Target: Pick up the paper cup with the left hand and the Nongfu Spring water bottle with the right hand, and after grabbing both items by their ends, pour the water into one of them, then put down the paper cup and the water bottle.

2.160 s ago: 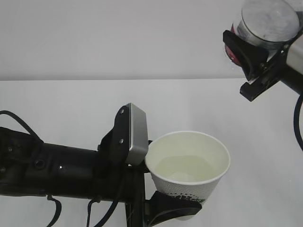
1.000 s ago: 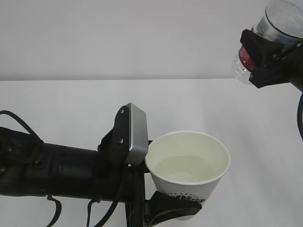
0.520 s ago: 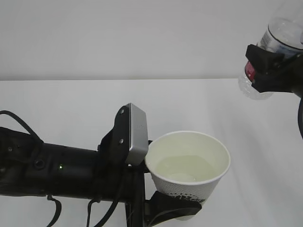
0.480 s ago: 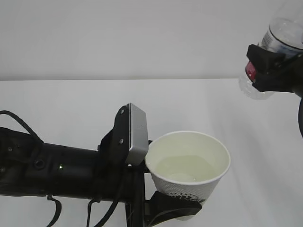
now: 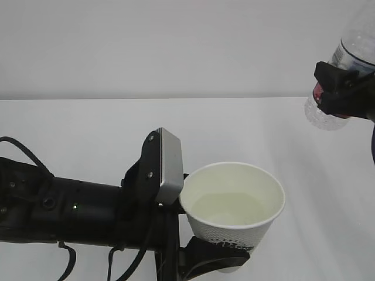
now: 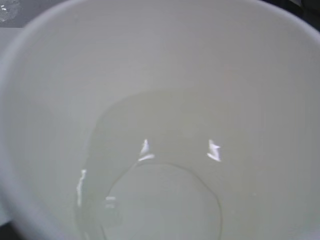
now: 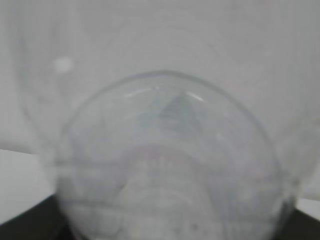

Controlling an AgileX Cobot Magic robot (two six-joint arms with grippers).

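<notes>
The left claw (image 5: 220,257) is pinching the paper cup (image 5: 232,205), holding water (image 6: 160,195); the right claw (image 5: 345,96) is gripping the Nongfu Spring water bottle (image 5: 351,70) high right. Both should be going down level onto the table (image 5: 88,129).

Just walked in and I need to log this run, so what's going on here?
A two-armed robot is handling a drink. The left gripper holds a small white paper cup upright above the white table, with clear water pooled in its bottom. The right gripper holds a clear ribbed plastic bottle with a red label up at the right, base downward, well clear of the cup. Neither has been put down yet.
</notes>
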